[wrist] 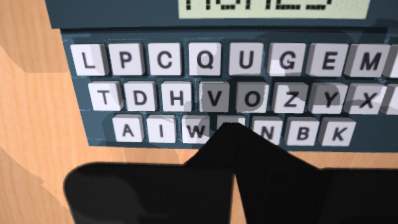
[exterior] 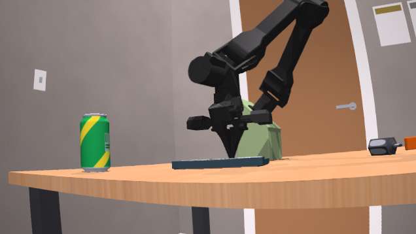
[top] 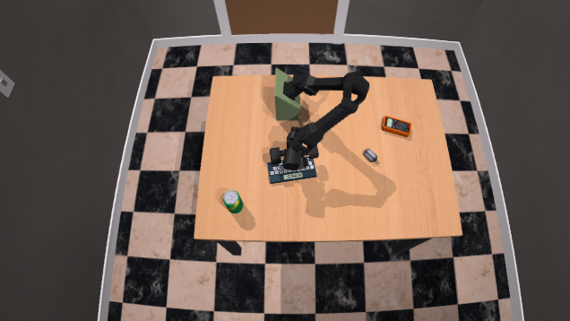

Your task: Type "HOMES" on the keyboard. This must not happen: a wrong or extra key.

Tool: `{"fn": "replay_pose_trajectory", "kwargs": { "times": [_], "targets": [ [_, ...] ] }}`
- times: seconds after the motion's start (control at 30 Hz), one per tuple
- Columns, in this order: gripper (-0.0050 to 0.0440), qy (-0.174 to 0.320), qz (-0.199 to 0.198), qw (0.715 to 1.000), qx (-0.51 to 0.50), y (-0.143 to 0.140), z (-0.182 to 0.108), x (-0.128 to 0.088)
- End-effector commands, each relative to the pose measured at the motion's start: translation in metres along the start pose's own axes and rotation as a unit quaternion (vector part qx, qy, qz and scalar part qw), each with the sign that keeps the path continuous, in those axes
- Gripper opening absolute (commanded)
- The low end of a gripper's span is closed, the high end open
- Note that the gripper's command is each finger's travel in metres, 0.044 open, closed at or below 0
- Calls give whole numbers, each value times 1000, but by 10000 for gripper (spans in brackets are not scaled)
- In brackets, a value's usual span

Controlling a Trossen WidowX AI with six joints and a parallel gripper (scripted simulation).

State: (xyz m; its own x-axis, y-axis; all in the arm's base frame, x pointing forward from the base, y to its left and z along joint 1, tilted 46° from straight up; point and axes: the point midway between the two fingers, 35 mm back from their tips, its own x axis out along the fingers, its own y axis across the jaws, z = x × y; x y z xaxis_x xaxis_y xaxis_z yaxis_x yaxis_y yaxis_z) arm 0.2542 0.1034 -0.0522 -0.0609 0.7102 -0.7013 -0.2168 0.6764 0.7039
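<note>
A small dark blue keyboard [top: 292, 172] with white letter keys lies near the middle of the wooden table; it also shows in the side view [exterior: 220, 162] and fills the wrist view [wrist: 230, 90]. Its green display [wrist: 274, 7] is cut off at the top edge and its text reads partly. My gripper [exterior: 231, 153] is shut and empty, pointing straight down. Its tip [wrist: 231, 126] rests on the bottom-row key between W and N, hiding that key's letter. The arm covers the keyboard's far rows in the overhead view.
A green and yellow can [top: 233, 202] stands at the front left of the table. A green block [top: 286, 96] stands behind the keyboard. An orange multimeter [top: 396, 125] and a small grey device [top: 371, 155] lie to the right.
</note>
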Motion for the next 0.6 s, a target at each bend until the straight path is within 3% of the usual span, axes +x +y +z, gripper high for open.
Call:
{"fn": "replay_pose_trajectory", "kwargs": {
  "times": [0.0,0.57],
  "targets": [
    [-50,-5,0,1000,-4,1,3,-1],
    [-50,-4,1,1000,-3,1,2,0]
  ]
}}
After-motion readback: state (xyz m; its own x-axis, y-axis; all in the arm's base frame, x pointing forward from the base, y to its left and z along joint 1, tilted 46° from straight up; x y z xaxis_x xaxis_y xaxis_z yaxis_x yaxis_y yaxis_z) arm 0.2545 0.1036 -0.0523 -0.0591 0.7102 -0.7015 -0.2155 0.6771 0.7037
